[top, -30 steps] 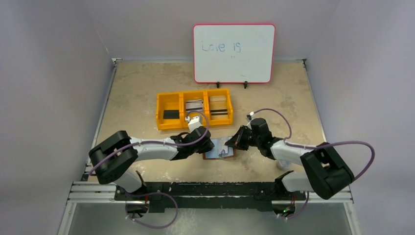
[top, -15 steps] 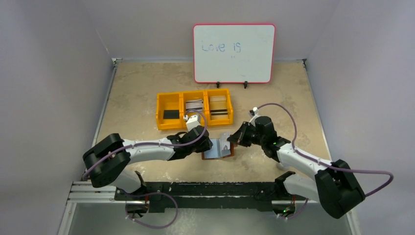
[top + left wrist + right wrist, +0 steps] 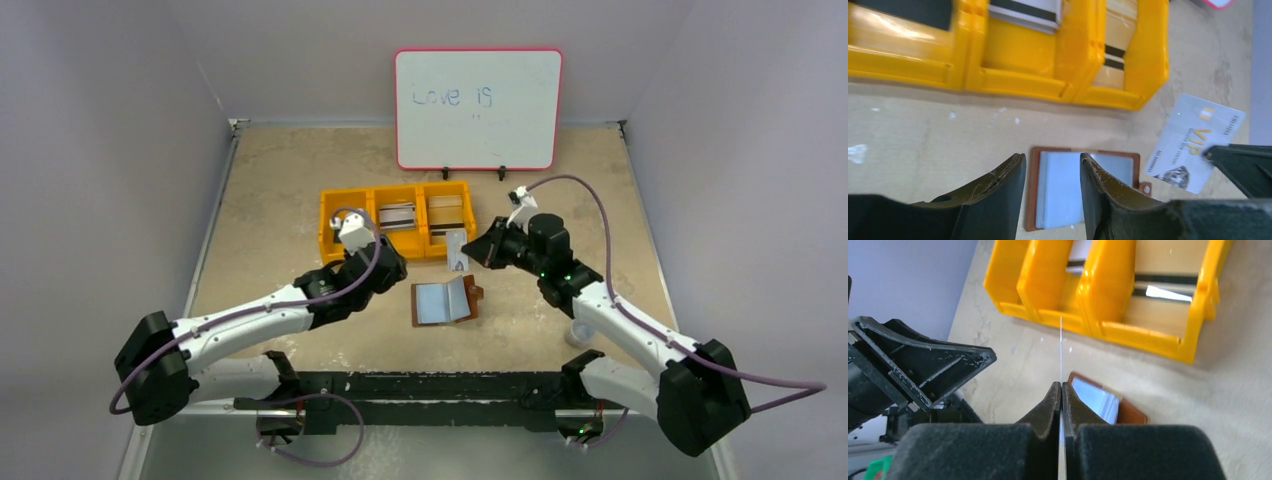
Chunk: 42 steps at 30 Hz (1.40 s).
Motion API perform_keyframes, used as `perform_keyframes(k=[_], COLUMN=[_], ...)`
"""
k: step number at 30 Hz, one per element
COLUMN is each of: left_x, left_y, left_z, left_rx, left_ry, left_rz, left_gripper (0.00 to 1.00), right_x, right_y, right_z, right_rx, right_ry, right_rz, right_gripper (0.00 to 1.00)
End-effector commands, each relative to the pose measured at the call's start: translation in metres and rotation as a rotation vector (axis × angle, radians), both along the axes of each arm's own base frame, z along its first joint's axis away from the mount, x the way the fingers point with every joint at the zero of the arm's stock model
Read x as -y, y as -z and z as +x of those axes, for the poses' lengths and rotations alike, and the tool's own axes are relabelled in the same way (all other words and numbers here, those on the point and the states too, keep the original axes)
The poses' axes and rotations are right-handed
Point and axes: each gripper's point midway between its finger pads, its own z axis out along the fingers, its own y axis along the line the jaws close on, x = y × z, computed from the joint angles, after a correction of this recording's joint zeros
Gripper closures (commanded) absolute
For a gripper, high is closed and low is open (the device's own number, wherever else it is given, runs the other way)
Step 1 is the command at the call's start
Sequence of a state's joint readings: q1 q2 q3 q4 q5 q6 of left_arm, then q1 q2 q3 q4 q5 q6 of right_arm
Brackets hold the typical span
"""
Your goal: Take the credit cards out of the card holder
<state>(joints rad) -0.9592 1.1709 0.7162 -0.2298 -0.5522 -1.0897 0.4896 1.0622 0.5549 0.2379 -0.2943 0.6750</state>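
At centre frame, our right gripper (image 3: pixel 1062 386) pinches 1 grey-white card (image 3: pixel 457 245), long axis up-down; left gripper (image 3: pixel 1050 160) spread, empty.

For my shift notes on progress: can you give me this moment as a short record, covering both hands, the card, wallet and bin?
card holder: lying open on the table, sleeves up
left hand: open, empty, hovering beside the holder
right hand: shut on grey-white card, held up off the table
yellow bin: behind the holder, cards in all three compartments
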Motion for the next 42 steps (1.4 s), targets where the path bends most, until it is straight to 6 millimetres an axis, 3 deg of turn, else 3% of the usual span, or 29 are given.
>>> perform_keyframes(k=[1, 5, 8, 18, 23, 27, 29, 35, 42], left_x=[-0.052, -0.082, -0.098, -0.107, -0.115, -0.127, -0.133, -0.146, -0.154], left_y=[-0.022, -0.028, -0.03, -0.032, -0.034, -0.04, -0.042, -0.05, -0.052], left_z=[0.014, 0.011, 0.006, -0.001, -0.006, -0.011, -0.013, -0.018, -0.023], left_rx=[0.053, 0.072, 0.083, 0.087, 0.088, 0.107, 0.115, 0.138, 0.145], left_ry=[-0.189, -0.29, -0.335, -0.34, -0.355, -0.381, -0.393, -0.42, -0.427], left_rz=[0.078, 0.116, 0.124, 0.107, 0.103, 0.098, 0.099, 0.093, 0.092], left_gripper=[0.56, 0.55, 0.47, 0.43, 0.43, 0.43, 0.43, 0.43, 0.43], right_x=[-0.01, -0.02, -0.033, -0.095, -0.107, -0.116, -0.123, -0.139, -0.146], right_y=[-0.054, -0.07, -0.073, -0.077, -0.066, -0.046, -0.035, -0.027, 0.008], right_z=[0.034, 0.053, 0.065, 0.106, 0.126, 0.135, 0.132, 0.137, 0.142], right_rx=[0.282, 0.406, 0.487, 0.777, 0.824, 0.839, 0.874, 0.928, 0.873], right_ry=[-0.046, -0.104, -0.184, -0.373, -0.46, -0.568, -0.65, -0.718, -0.777], right_rz=[-0.033, -0.094, -0.172, -0.546, -0.661, -0.751, -0.777, -0.814, -0.935], right_gripper=[1.0, 1.0, 1.0, 1.0, 1.0, 1.0, 1.0, 1.0, 1.0])
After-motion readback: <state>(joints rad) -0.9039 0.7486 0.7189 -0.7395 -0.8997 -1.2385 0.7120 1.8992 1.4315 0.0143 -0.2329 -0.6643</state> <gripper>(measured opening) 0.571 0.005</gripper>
